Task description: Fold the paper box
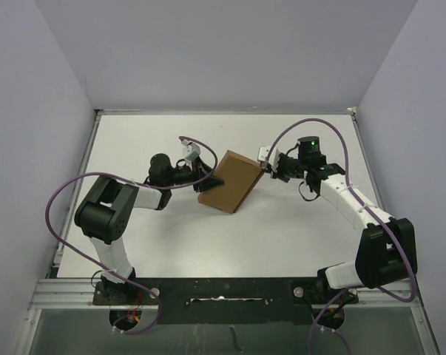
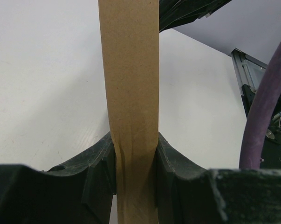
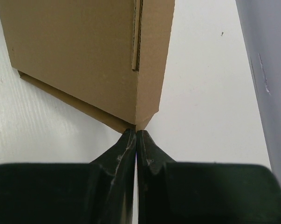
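Left gripper [image 2: 134, 158] clamped on paper box [image 1: 231, 181] edge | right gripper [image 3: 136, 135] pressed together, tips at box corner | box closed | flap seam [image 3: 137, 37] shows only from right wrist

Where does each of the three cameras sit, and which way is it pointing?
Top external: high behind the robot, looking down on the table; both arms show, with the left gripper and right gripper meeting the paper box.
Left wrist: on the left wrist, looking along its fingers, which are clamped on a box edge.
Right wrist: on the right wrist, looking along its shut fingers at a box corner.
Shared: all three see the box; the wrist views face it from opposite sides.
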Controlling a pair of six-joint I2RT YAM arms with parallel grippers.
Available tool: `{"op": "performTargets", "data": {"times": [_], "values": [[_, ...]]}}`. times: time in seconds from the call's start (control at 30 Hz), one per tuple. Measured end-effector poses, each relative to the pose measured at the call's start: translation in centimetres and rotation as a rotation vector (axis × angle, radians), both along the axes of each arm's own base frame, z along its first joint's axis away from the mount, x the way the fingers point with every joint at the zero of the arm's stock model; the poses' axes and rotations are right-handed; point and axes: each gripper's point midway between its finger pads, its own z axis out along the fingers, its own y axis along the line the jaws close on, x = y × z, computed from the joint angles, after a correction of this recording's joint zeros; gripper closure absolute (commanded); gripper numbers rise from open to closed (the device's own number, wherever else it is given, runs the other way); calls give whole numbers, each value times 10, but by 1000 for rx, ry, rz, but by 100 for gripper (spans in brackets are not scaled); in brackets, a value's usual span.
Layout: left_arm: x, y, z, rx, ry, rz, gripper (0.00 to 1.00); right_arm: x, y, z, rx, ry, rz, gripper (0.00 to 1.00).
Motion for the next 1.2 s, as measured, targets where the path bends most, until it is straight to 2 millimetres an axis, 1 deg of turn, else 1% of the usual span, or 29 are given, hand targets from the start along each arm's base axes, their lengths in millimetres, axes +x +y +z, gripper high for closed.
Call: {"op": "performTargets", "data": {"times": [0.1,0.17,0.2,0.33,0.43,0.5,0.57,0.6,0.63,0.67,0.77,0.87,0.97,1.03,1.2], "values": [[1,0,-1,3,3,1,80,-1,3,3,7,12,-1,96],[1,1,-1,4,3,1,80,-2,5,5,13,22,-5,94],[1,1,-1,5,2,1,80,-2,5,5,16,27,-7,91],[1,1,-1,7,-2,-3,80,-5,5,5,26,56,-15,73],[1,0,-1,9,-2,-6,80,-12,3,3,42,98,-3,63],[1,0,-1,9,-2,-5,80,-18,0,5,60,132,8,60],[1,0,-1,9,-2,-5,80,-25,-2,8,80,159,23,60],[1,0,-1,9,-2,-5,80,-26,-6,10,89,168,20,62],[1,0,-1,9,-2,-5,80,-28,-9,14,103,173,20,66],[1,0,-1,9,-2,-5,80,-29,-12,18,117,174,18,74],[1,0,-1,9,-2,-5,80,-27,-21,25,159,193,-24,99],[1,0,-1,9,-2,-5,80,-18,-32,27,223,239,-118,100],[1,0,-1,9,-2,-5,80,-6,-38,20,280,319,-221,100],[1,0,-1,9,-1,-3,80,2,-41,6,312,400,-295,100],[2,0,-1,10,0,-2,80,6,-36,-41,337,657,-440,100]]}}
